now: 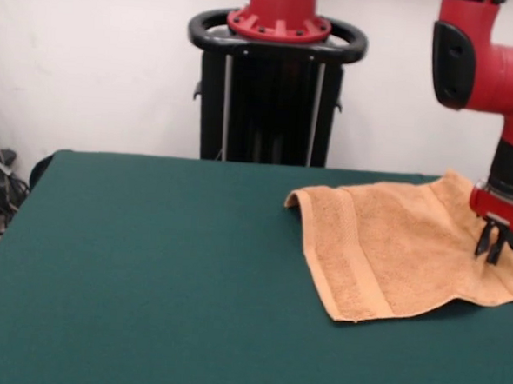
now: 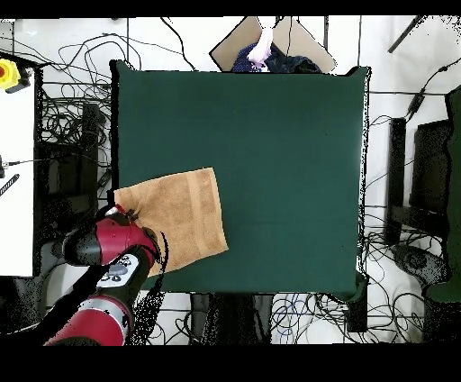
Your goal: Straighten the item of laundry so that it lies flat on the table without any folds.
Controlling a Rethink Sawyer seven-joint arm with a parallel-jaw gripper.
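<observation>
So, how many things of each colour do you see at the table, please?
Peach: 1, the roughly square terry-cloth towel
Dark green: 1, the large felt-topped table
Red and black: 1, the robot arm with its end effector down at the towel
Total: 3

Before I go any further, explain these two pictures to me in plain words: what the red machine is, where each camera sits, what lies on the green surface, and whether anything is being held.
The red and black machine is a robot arm, rising from a black pedestal at the table's far side. Its gripper, the small two-fingered claw at its tip, is down at the towel.

One picture is taken from across the table, facing the robot. The other looks straight down, with the robot's base at the bottom.

On the dark green table lies a peach towel, near one edge, with one corner curled up. The fingers stand close together; whether they touch or hold the cloth I cannot tell. A cardboard box with clothes shows at the overhead's top edge.
</observation>
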